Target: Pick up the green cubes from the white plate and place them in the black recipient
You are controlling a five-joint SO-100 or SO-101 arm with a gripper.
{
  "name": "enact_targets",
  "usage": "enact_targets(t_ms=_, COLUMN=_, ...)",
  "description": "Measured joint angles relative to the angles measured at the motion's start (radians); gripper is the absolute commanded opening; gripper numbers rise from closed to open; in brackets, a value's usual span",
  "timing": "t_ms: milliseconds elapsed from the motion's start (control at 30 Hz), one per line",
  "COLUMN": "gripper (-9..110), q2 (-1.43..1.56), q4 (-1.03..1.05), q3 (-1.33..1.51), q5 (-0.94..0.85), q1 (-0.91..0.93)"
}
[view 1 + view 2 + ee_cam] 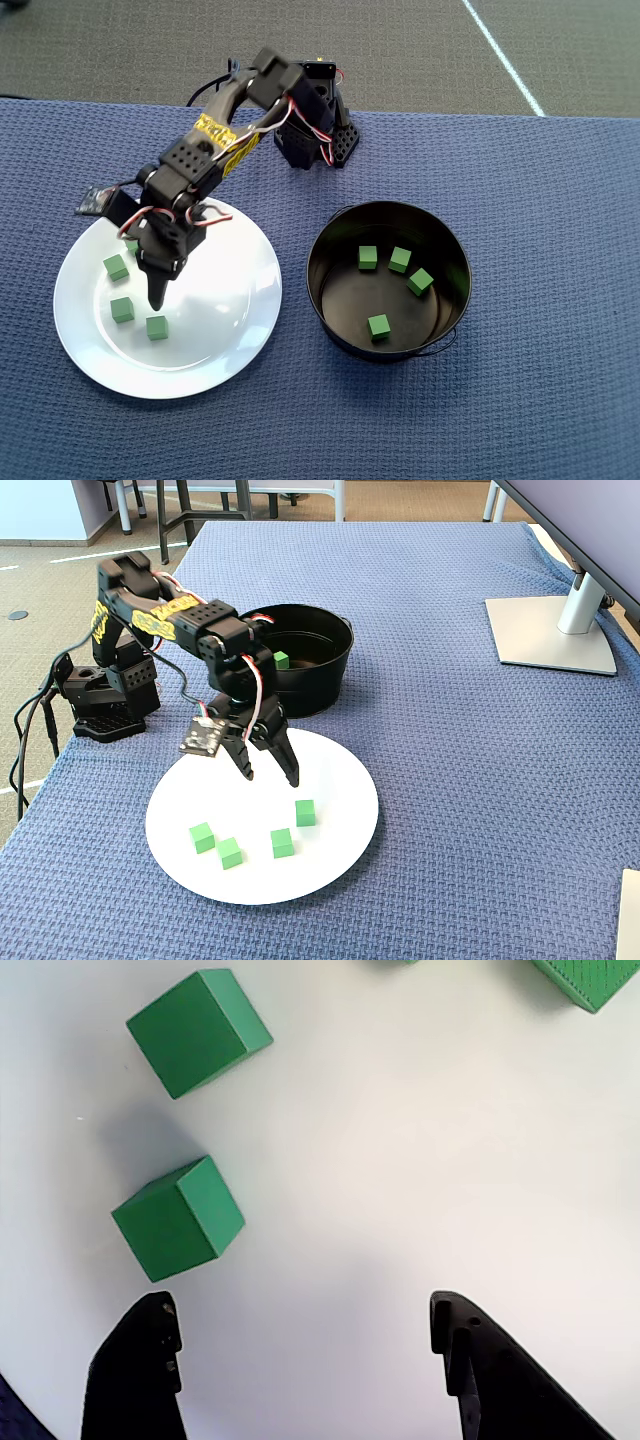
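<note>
- Over the plate (pixel 235 345), toward its left half in the overhead view, my gripper (pixel 272 775) hangs with fingers spread wide and nothing between them.
- Straight ahead of my left finger (pixel 135 1370) in the wrist view sits the nearest cube (pixel 180 1218), just outside the gap, so I judge a leftward shift comes first.
- Four green cubes lie on the plate; each is small, matte, sharp-edged, with no long axis.
- At right, the pot (pixel 325 290) already holds four cubes.
</note>
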Motion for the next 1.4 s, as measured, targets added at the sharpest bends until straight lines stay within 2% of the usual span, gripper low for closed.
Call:
enact_targets(t_ms=200, gripper=25, q2=-0.198, q4=0.213, q3=-0.39, q5=0.048, q1=-0.026)
enact_targets(t_ms=400, gripper=25, q2=-0.336, q4=0.288, q3=-0.64, q5=0.057, q1=-0.029)
enact_targets(t_ms=800, gripper=22, q2=-0.491, q4=0.229, q3=-0.773, q5=-0.021, q1=0.02)
enact_targets(t_ms=1400, gripper=19, q2=-0.52, q4=0.158, q3=-0.724, q5=-0.083, q1=0.009)
